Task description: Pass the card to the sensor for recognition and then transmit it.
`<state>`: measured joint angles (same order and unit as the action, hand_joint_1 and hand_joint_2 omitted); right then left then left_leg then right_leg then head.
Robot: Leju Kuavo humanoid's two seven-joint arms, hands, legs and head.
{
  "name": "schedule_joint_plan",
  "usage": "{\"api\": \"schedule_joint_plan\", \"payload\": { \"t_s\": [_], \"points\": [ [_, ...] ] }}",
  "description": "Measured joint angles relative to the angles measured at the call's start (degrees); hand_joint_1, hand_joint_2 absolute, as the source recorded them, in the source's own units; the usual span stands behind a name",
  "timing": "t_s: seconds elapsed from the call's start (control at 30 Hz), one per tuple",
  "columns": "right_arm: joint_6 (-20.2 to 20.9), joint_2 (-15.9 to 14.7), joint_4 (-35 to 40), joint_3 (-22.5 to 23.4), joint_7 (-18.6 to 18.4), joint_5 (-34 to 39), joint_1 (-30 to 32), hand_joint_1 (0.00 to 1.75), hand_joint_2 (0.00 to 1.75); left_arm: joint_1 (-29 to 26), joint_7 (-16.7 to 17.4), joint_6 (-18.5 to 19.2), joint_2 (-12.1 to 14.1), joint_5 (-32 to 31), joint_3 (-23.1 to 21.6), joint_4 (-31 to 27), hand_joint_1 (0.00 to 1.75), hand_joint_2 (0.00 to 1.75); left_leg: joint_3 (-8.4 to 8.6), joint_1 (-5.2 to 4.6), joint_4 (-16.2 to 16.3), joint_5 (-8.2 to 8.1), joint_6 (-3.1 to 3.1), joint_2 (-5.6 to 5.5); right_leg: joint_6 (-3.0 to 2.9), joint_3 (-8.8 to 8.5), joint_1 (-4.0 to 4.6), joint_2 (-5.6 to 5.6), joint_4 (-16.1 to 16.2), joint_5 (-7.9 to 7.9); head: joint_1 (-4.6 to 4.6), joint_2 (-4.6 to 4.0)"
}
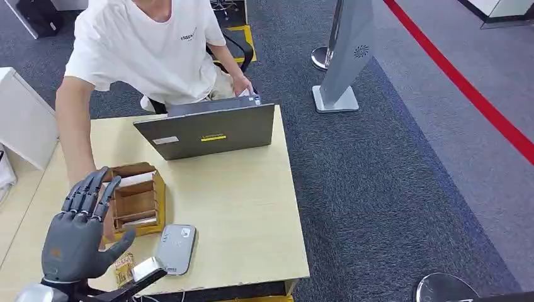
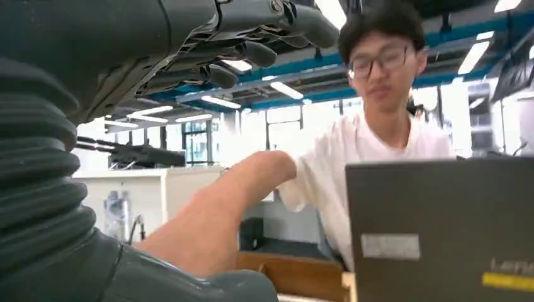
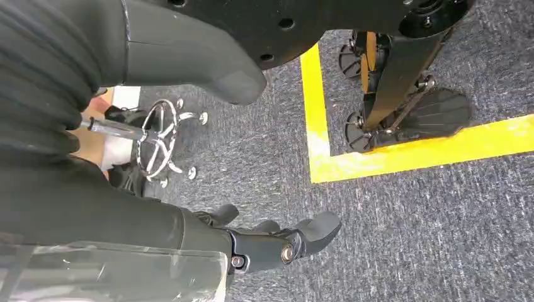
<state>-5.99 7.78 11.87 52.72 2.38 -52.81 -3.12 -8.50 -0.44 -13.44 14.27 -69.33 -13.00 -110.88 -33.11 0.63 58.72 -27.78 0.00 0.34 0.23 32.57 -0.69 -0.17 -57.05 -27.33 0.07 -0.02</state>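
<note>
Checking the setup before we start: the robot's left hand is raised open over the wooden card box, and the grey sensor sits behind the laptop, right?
Not quite. The head view shows the grey sensor at the table's near edge, in front of the wooden card box, not behind the laptop. The left hand is indeed raised, fingers apart.

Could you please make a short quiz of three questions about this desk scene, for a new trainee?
1. True or false: the left hand holds a card.
2. What lies nearest the desk's front edge? A) wooden card box B) grey sensor C) laptop
3. Fill in: the person sits behind the ___.

Key: 1 false, its fingers are spread and hold nothing; 2 B; 3 laptop.
</note>
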Motion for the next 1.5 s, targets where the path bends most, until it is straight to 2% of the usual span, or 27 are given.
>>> {"api": "schedule_joint_plan", "payload": {
  "t_s": [0.13, 0.23, 1.23, 1.5],
  "points": [
    [0.0, 0.0, 0.02, 0.59, -0.17, -0.2, 0.01, 0.0, 1.75, -1.21, 1.14, 2.75, 0.89, -0.2, 0.92, 0.0, 0.0, 1.75, 0.0, 0.0, 0.0, 0.0, 0.0, 0.0, -0.03, 0.0, 0.0, 0.0, 0.0, -0.02, 0.0, 0.0],
    [0.0, 0.0, 0.02, 0.66, -0.28, -0.22, 0.04, 0.0, 1.75, -1.55, 1.25, 3.25, 1.29, -0.17, 1.46, 0.0, 0.0, 1.75, 0.0, 0.0, 0.0, 0.0, 0.0, -0.01, -0.03, -0.01, 0.01, 0.0, 0.0, -0.02, 0.0, 0.0],
    [0.15, 0.0, 0.07, 0.7, -0.59, -3.13, 0.03, 0.0, 1.75, -2.22, 1.88, 2.9, 1.27, 1.03, 1.88, 0.0, 0.0, 1.75, -0.01, -0.01, 0.0, 0.0, 0.0, -0.01, -0.03, -0.01, 0.0, 0.0, 0.0, -0.02, 0.0, 0.0],
    [-0.42, 0.22, 0.07, 0.53, -0.52, -4.42, -0.35, 0.0, 1.75, -3.39, 0.64, 2.1, 1.14, 3.54, 4.9, 0.0, 0.0, 1.75, -0.01, 0.0, 0.0, 0.0, 0.0, -0.02, -0.04, -0.01, 0.0, -0.04, 0.0, -0.02, 0.0, 0.0]
  ]
}}
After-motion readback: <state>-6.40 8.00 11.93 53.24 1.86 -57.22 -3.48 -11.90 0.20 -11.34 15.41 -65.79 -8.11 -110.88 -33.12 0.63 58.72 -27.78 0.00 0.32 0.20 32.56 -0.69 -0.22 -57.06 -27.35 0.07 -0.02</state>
